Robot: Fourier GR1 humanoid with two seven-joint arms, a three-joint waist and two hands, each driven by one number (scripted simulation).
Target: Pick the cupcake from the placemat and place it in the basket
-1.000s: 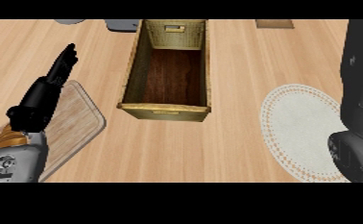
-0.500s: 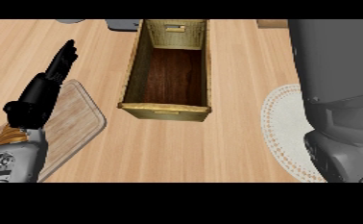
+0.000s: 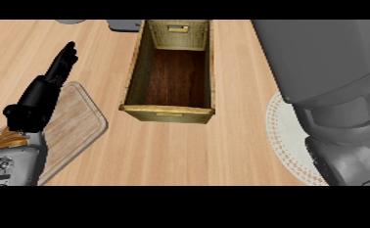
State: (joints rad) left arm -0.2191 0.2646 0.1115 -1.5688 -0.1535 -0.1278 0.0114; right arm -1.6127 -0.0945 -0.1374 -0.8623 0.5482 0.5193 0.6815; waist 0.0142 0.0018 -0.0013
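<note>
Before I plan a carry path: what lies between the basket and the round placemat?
In the head view, only bare wooden counter separates the basket from the placemat, whose right part the grey right forearm covers.

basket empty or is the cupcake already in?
Empty. The basket shows only its bare dark wood floor; no cupcake inside. The right forearm covers most of the placemat, so no cupcake is visible there either.
</note>
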